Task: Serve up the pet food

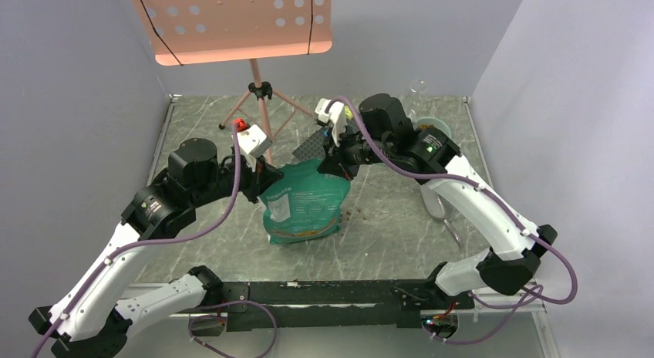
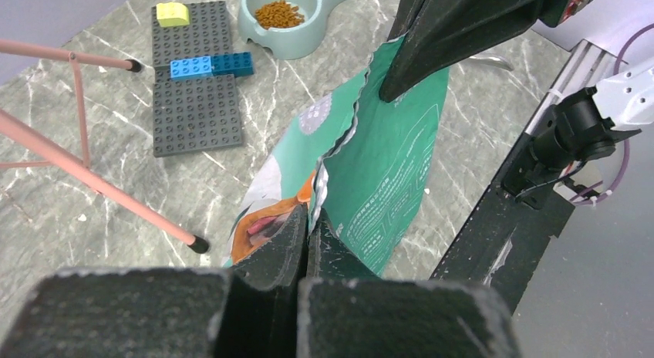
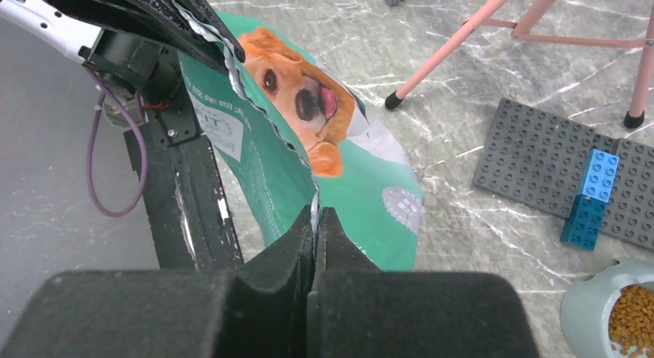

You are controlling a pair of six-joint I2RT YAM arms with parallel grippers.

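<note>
Top view: teal-green bag (image 1: 305, 207) stands upright mid-table, held by its top edge at both corners. Left gripper (image 1: 266, 179) sits at the bag's left top corner, right gripper (image 1: 339, 163) at its right top corner. A few bits of pet food (image 1: 357, 214) lie loose on the table (image 1: 385, 234), just right of the bag's base. Grey baseplate (image 1: 315, 146) lies behind the bag; pink stand (image 1: 258, 88) further back. Bowl (image 1: 436, 125) sits behind and right of the bag, mostly hidden by the right arm.

Left wrist view: left jaws pressed together, clamped on the bag's crinkled top rim. The right gripper's fingers pinch the far end of the same rim. Beyond the bag, the pale bowl holds a heap of pet food in its one visible well. Blue bricks (image 2: 210, 65) and a yellow brick (image 2: 172, 13) sit on the baseplate.

Right wrist view: right jaws tight on the bag's rim, dog print facing the baseplate. Bowl with pet food is well apart from the bag, at the lower right.
</note>
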